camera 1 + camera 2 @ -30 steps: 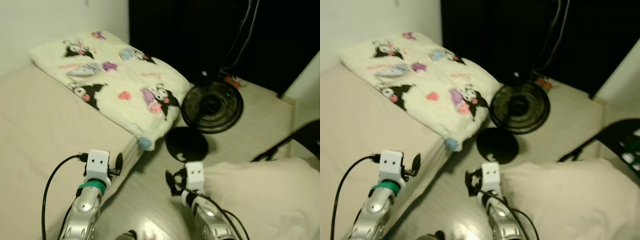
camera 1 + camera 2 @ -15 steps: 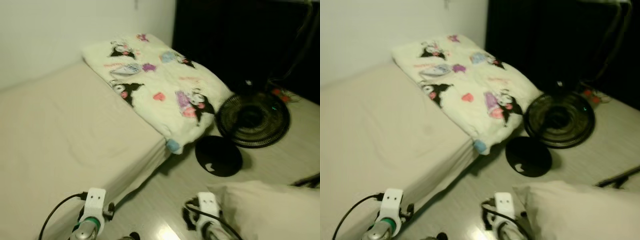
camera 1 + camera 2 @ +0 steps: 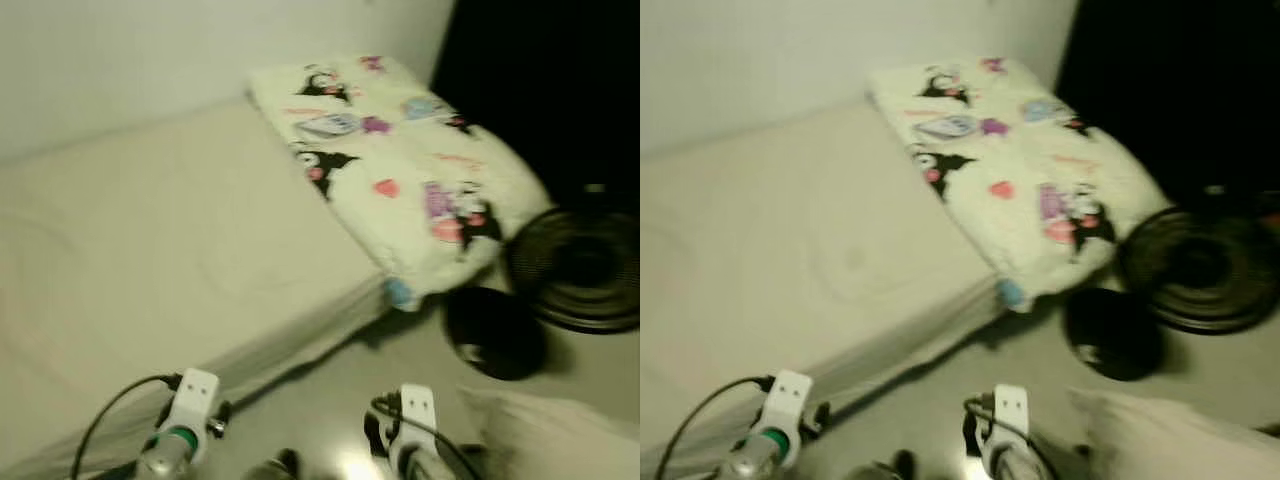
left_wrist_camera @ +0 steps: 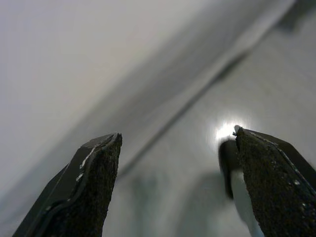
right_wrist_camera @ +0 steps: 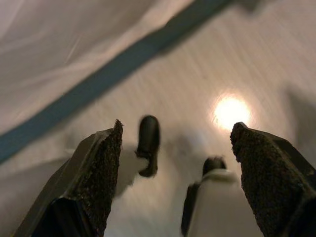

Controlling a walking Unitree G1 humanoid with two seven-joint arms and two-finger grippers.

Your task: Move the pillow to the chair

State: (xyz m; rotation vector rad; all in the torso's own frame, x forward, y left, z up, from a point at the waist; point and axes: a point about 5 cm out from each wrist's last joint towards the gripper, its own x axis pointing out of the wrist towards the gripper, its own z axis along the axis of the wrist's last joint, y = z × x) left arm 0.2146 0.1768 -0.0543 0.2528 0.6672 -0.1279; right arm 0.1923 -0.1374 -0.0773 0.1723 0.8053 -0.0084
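Cream pillow on chair just beside right claw, both claws released. Left claw near bed. Advise gripping pillow corner firmly before lifting.

This is a bedroom in someone's home. A low bed with a plain beige sheet runs along a bare pale wall, and a cream blanket printed with little cartoon characters lies folded across its far end, one corner hanging over the edge. Beside the bed, on the pale wood-grain floor, sits a black electric fan with its round base next to it. A soft cream pillow lies nearby.
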